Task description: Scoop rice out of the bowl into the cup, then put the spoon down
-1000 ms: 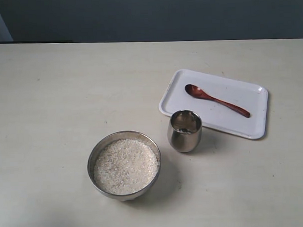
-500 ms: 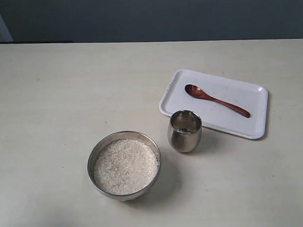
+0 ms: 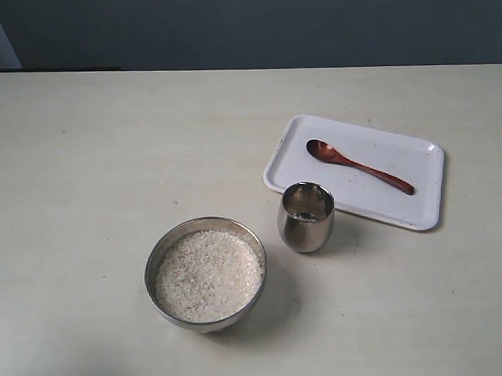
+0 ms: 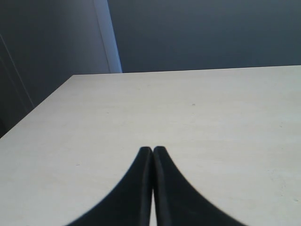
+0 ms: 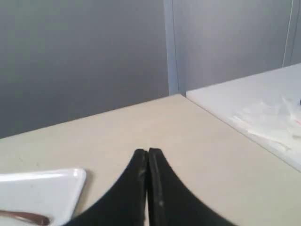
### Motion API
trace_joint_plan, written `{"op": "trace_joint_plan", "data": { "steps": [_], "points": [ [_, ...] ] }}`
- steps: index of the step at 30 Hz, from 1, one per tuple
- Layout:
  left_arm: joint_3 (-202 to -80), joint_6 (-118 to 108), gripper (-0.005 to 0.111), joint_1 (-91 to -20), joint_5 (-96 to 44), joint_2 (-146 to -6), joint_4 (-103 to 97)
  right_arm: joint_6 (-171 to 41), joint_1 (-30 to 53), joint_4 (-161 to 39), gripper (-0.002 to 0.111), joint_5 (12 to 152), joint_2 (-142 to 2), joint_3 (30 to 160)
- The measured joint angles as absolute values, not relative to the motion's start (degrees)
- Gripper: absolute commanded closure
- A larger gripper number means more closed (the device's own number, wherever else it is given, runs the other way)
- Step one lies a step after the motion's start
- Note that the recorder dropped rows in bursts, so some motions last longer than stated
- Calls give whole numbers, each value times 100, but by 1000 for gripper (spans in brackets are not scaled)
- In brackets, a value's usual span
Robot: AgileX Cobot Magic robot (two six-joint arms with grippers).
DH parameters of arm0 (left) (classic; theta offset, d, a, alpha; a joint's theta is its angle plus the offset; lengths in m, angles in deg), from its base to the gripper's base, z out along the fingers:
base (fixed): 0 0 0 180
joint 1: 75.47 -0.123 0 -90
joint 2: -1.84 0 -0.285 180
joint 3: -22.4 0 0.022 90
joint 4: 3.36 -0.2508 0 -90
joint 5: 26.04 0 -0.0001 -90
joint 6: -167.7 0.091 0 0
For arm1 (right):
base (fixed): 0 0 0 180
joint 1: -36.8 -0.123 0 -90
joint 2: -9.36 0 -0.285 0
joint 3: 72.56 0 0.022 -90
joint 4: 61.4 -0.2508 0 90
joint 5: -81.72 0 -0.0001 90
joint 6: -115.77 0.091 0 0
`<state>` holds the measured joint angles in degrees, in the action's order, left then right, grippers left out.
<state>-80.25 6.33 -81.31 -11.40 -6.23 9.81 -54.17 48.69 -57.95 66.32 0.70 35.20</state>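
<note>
spoon (image 3: 359,166): open from above | cup (image 3: 306,217): just beside tray (image 3: 390,153) edge

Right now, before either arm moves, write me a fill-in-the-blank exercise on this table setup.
1. The spoon lies on the white ____.
2. The rice sits in the wide steel ____.
3. Of the two steel vessels, the one nearer the spoon is the ____.
4. The left fingers and right fingers are pressed ____, holding nothing.

Missing words: tray; bowl; cup; shut.
</note>
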Motion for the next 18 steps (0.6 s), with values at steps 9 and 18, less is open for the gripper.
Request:
{"op": "trace_joint_plan", "data": {
  "steps": [9, 18],
  "points": [
    [-8025, 633, 106, -8131, -1140, -623, 981, -5607, 4869, -5747, 108, 6027, 81, 3227],
    [-8025, 633, 106, -8131, -1140, -623, 981, -6048, 4869, -5945, 108, 6244, 122, 3040]
  ]
}}
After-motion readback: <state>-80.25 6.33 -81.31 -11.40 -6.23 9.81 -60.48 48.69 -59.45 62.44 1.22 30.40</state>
